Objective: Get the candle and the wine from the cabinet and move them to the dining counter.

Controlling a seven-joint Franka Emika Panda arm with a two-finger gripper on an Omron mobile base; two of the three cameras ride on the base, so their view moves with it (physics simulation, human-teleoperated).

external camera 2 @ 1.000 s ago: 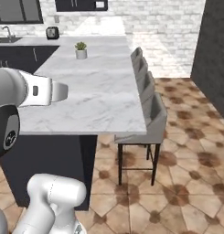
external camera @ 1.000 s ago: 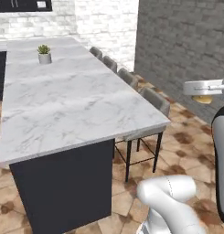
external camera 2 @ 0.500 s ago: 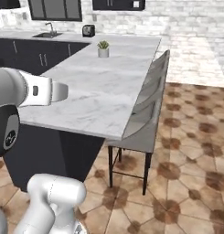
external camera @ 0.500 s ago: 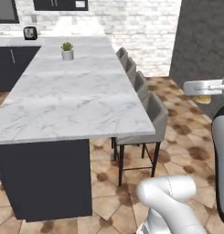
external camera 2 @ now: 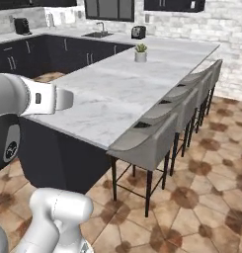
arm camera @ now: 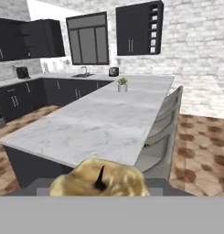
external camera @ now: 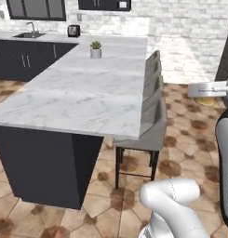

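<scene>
Hand (arm camera: 100,191) fingers hidden behind candle (arm camera: 100,180), grasping it; candle btm cut off; dining counter (arm camera: 99,123) ahead

The white marble bench (external camera: 83,100) fills the left half of the left base frame; a small potted plant (external camera: 95,49) stands on its far end.

Bright even render, soft blur, faint shadows.

white brick wall (external camera: 190,28), patterned tile floor (external camera 2: 211,188)
</scene>
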